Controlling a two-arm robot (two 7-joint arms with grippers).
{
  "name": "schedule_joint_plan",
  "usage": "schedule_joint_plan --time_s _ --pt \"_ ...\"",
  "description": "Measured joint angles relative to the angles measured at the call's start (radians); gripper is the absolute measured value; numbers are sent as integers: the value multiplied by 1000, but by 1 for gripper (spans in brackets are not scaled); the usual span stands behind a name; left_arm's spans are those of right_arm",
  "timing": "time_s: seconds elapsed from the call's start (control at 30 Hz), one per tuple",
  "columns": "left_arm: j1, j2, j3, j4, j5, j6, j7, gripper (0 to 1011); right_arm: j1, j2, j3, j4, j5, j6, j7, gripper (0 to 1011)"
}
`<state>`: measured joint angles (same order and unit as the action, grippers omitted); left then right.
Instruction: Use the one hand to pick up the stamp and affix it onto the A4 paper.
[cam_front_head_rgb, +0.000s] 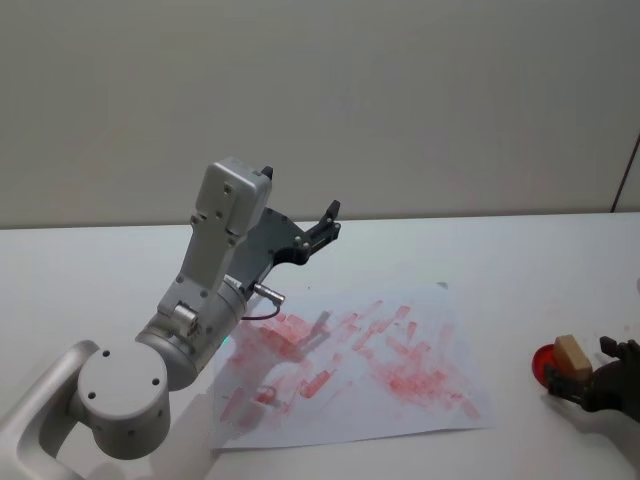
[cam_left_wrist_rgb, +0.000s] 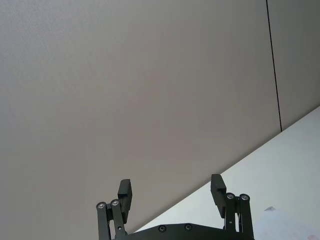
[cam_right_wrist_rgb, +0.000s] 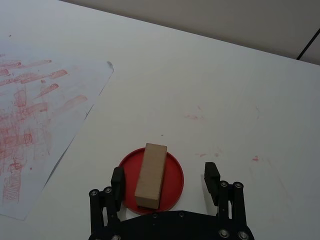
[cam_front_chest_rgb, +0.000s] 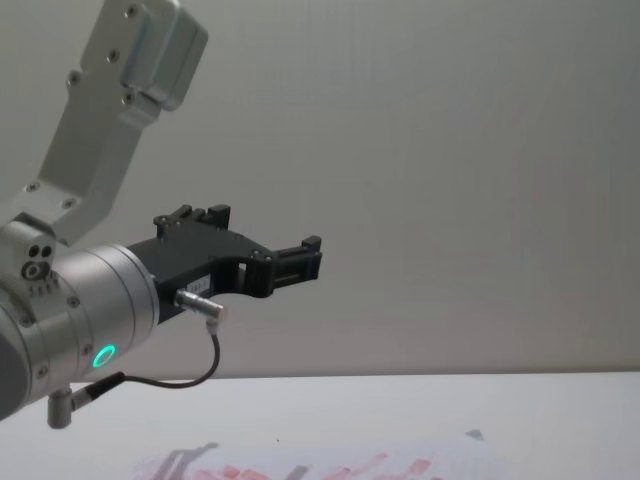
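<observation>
Here the right black two-finger claw (cam_right_wrist_rgb: 165, 182) stands spread either side of the pale tan wooden stamp block (cam_right_wrist_rgb: 151, 175), seemingly untouching, on its red round dish (cam_right_wrist_rgb: 174, 172) near the surface's right edge. Closing off-centre could tip it (left claw (cam_left_wrist_rgb: 171, 192) raised, spread), smearing the white red-marked A4 paper (cam_front_head_rgb: 400, 350).

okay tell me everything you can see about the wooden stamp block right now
The stamp is a small pale tan block that looks like plain wood, rectangular with squared ends and no marks showing on its top. It lies flat on a round red ink pad on the white table, off the A4 paper to its right. The right gripper sits with one open finger either side of the block; nothing grips it yet.
</observation>
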<state>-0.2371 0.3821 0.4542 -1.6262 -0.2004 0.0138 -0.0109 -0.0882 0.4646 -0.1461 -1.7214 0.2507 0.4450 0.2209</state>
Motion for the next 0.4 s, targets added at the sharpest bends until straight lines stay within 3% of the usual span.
schedule_joint_plan --time_s 0.1,0.4 --pt "0 0 0 0 0 0 0 1001 1 0 0 1 -1 0 1 1001" --pt "0 0 0 0 0 0 0 1001 3 -1 -1 2 -3 1 3 1001"
